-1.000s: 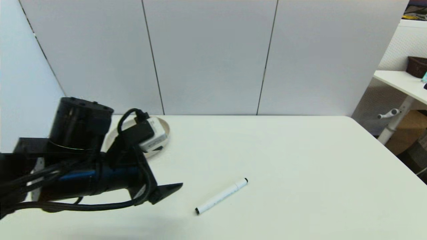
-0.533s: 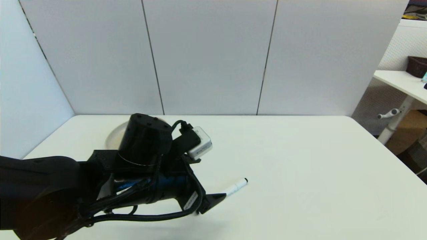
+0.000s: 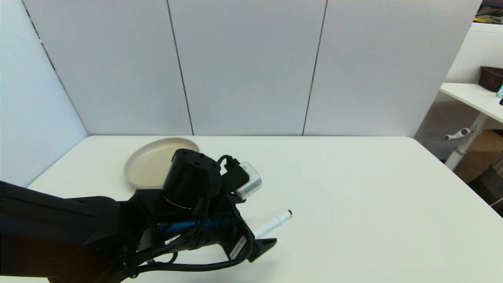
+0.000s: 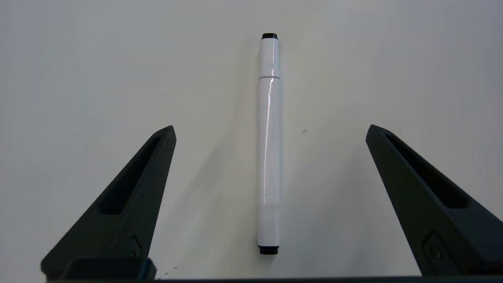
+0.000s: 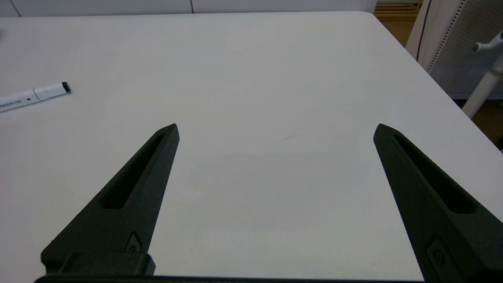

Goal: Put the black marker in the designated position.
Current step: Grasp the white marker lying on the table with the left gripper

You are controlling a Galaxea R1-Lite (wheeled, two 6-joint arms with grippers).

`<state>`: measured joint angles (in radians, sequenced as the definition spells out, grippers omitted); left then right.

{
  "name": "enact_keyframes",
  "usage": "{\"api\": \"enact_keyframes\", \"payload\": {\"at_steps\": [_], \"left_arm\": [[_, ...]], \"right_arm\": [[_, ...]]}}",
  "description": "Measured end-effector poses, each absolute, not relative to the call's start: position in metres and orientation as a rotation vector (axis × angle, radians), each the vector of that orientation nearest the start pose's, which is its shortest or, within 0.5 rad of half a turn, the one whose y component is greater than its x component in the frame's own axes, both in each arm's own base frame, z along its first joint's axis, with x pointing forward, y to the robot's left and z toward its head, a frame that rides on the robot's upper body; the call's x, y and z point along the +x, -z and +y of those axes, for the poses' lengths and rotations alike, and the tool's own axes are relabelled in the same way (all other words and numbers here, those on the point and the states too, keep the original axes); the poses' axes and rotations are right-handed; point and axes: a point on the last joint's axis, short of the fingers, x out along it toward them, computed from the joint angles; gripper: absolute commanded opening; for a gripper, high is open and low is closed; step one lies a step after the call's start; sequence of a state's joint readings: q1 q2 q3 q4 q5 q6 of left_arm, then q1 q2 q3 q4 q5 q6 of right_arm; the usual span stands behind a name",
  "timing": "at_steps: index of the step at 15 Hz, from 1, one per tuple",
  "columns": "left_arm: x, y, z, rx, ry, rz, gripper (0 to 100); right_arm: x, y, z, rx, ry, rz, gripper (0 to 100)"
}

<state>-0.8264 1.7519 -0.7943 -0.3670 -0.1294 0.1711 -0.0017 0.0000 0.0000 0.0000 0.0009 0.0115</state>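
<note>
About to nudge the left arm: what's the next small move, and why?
Probably lower the left gripper straight down, then close. Its fingers are open on either side of the black marker, which lies flat on the table, centred between them and ungrasped. The right gripper stays parked, open.

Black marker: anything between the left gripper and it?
Nothing visible. The left gripper is open above the black marker, which lies flat on the table between the fingers, untouched. The plate sits off to the side.
</note>
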Motion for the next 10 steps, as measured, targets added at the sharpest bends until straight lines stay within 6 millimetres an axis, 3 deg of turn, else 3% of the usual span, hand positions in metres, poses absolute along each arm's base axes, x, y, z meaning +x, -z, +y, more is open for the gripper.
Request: {"api": "enact_keyframes", "payload": {"at_steps": [10], "left_arm": [[0.206, -0.112, -0.227, 0.349, 0.968, 0.524, 100]], "right_arm": [[-0.023, -0.075, 0.0, 0.012, 0.0, 0.0, 100]]}}
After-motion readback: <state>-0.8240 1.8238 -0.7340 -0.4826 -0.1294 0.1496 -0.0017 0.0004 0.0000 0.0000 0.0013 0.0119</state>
